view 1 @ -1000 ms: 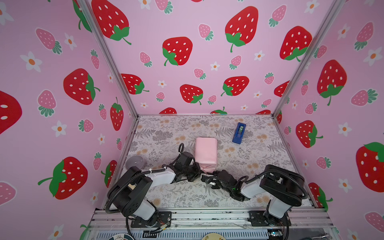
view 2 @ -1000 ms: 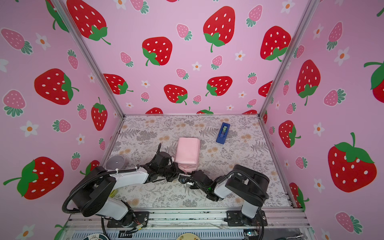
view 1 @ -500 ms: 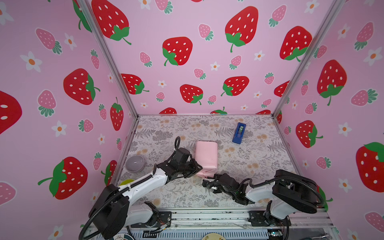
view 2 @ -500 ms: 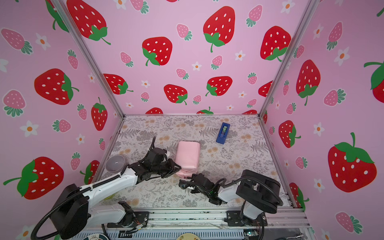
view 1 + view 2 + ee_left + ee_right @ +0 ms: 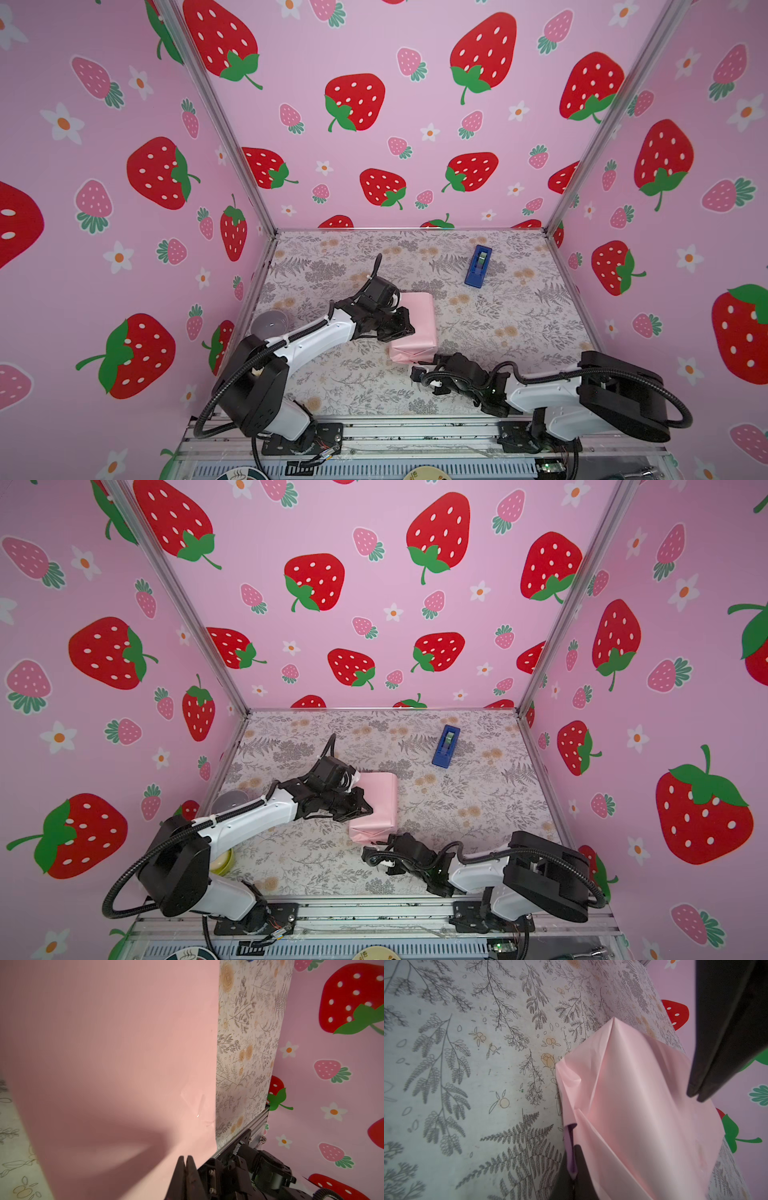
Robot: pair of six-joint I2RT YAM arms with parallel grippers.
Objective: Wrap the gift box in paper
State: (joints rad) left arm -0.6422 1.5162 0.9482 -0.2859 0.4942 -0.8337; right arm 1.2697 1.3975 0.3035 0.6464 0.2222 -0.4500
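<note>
The paper [image 5: 419, 316] [image 5: 380, 798] is folded pale pink side out around a block in the middle of the floor. The gift box inside it is hidden. My left gripper [image 5: 405, 328] [image 5: 363, 810] is shut and empty, with its tips against the parcel's left side near the front; in the left wrist view the gripper [image 5: 186, 1157] rests on the pink paper [image 5: 114, 1053]. My right gripper [image 5: 417, 369] [image 5: 368, 852] is at the parcel's near end. In the right wrist view this gripper [image 5: 572, 1169] is shut on a paper flap with a lilac edge [image 5: 633, 1095].
A blue tape dispenser [image 5: 478, 266] [image 5: 446, 746] lies at the back right of the floral floor. A grey round object [image 5: 270, 324] [image 5: 228, 802] sits by the left wall, behind the left arm. Strawberry-patterned walls close in three sides.
My left arm has raised its gripper, keeping it at the parcel's left side. The right gripper has drawn back a little toward the front edge while still pinching the flap.
</note>
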